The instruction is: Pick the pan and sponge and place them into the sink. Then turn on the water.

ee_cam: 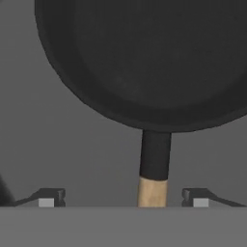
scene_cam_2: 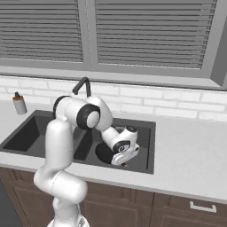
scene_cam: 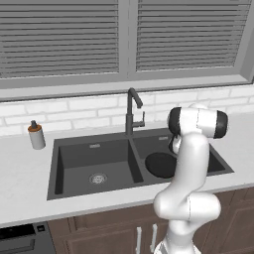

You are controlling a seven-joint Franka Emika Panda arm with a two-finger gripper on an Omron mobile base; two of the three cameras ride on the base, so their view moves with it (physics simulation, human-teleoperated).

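Black pan [ee_cam: 159, 62] handle lies between wide-spread fingers [ee_cam: 52, 197], untouched.

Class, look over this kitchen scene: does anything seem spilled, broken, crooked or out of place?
Nothing stands out. The pan lies flat in the sink's right basin, the open gripper straddles its handle, and the soap bottle stands upright on the counter.

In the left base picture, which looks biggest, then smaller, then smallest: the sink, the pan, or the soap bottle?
1. sink, by far the biggest.
2. pan, lying in its right basin, partly hidden by the arm.
3. soap bottle, smallest, on the counter.
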